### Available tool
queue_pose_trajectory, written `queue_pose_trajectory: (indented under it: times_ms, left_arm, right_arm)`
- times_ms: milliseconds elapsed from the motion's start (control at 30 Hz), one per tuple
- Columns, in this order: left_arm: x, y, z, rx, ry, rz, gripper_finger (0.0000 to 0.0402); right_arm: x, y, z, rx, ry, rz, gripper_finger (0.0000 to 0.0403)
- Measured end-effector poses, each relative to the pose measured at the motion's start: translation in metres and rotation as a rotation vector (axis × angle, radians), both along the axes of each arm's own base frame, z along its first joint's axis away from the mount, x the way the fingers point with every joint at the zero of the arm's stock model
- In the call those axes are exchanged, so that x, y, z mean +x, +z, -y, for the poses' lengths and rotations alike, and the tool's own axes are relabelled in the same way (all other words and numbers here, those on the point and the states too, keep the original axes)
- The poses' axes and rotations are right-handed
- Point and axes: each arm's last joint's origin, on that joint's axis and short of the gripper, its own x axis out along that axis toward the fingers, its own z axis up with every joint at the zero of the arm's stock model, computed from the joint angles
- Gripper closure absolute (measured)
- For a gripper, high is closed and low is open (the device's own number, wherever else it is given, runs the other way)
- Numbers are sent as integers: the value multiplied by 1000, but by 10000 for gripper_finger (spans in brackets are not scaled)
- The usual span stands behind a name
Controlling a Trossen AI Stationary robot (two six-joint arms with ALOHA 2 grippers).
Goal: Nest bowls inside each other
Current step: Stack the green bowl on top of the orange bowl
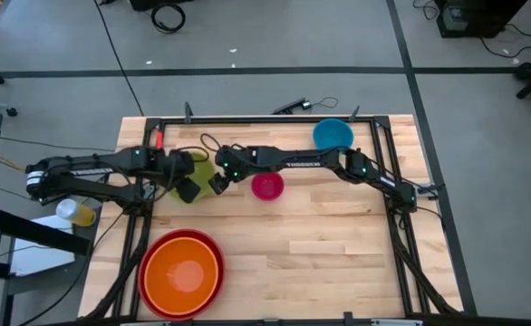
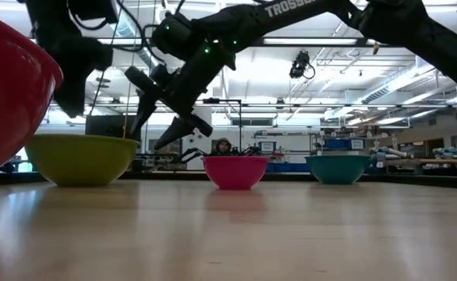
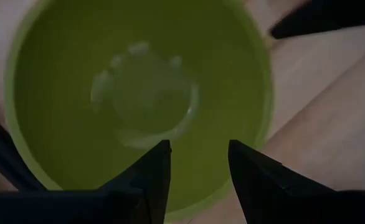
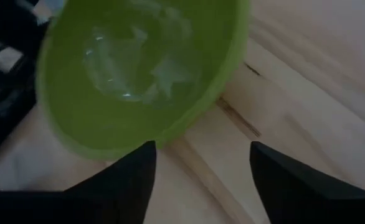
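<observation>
The lime green bowl stands on its base at the table's far left. My left gripper hangs open above the bowl's rim and touches nothing. My right gripper is open beside the bowl's right side, just off its rim and above the wood. The small magenta bowl stands to the right of the green one. A blue bowl stands at the far right. At the near left, the orange bowl sits inside the red bowl.
Black frame rails run along the table's far edge and down both sides. A yellow object lies off the table to the left. Bare wood spreads across the near right part. In the low view, a person shows far behind the table.
</observation>
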Motion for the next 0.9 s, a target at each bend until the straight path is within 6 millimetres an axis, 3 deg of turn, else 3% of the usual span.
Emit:
queue_pose_trajectory:
  times_ms: [200, 433, 733, 900]
  left_arm:
    - [-2, -25, 1, -26, 15, -29, 240]
    - [7, -53, 5, -132, -9, 102, 240]
    - [24, -52, 13, -120, -81, 265, 240]
    - [30, -48, 16, -113, -107, 335, 240]
  right_arm:
    - [7, 5, -15, -74, 44, 71, 104]
    - [4, 3, -2, -44, -164, 49, 105]
    - [0, -4, 10, -45, -194, 2, 114]
    - [3, -7, 7, -41, -90, 10, 114]
